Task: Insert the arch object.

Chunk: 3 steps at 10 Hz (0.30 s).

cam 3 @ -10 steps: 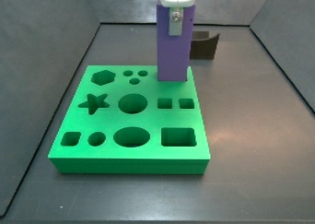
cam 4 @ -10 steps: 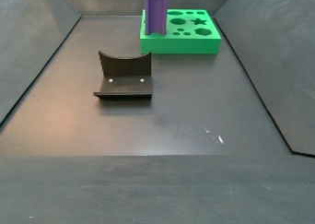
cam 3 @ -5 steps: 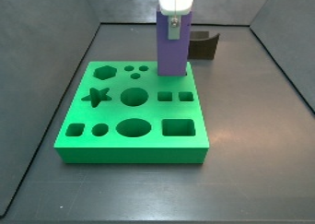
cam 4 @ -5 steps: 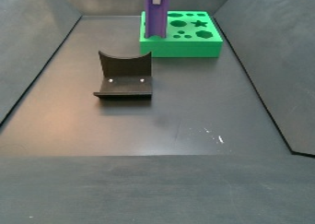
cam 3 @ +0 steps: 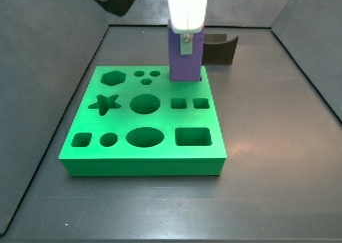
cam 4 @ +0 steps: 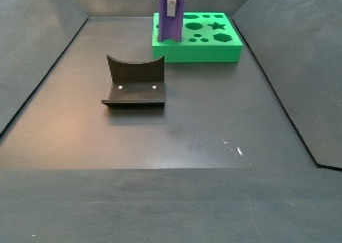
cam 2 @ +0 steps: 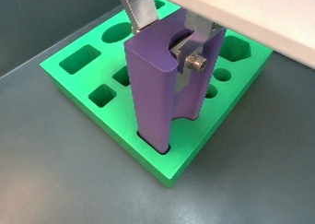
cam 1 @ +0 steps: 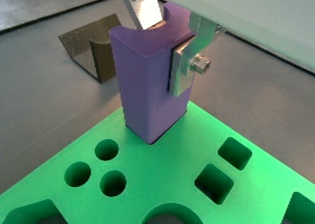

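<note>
Since the earlier frames, we saw the arch object (cam 3: 185,61) sink lower into its slot near the far edge of the green board (cam 3: 144,152). Our gripper (cam 2: 171,33) stood above that corner, its fingers (cam 1: 186,64) pinching the purple block's top. Behind the board, the fixture (cam 4: 134,83) sat well apart on open dark tabletop (cam 4: 174,137).

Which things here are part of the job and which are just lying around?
Part of the job:
- tall purple arch block, clamped in the tool
- green board with shaped holes

Lying around:
- dark fixture with curved notch, on the floor apart from the board
</note>
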Tool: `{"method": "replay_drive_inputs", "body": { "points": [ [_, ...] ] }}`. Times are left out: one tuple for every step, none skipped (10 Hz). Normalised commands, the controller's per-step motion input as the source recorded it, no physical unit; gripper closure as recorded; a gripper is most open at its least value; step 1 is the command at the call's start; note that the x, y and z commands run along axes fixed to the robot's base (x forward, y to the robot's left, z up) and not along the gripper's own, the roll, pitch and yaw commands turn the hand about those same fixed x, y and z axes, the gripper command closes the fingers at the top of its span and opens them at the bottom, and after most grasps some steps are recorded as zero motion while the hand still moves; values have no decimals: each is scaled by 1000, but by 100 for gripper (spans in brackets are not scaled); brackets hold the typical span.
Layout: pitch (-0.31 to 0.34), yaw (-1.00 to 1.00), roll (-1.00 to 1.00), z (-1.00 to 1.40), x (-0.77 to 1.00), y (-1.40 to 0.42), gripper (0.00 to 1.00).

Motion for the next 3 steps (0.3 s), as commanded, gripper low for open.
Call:
{"method": "replay_drive_inputs", "body": {
  "points": [
    [-46,0,-49,-163,-63,0,100],
    [-80,0,-74,-69,-40,0,100],
    [0,0,0,0,0,0,100]
  ]
}}
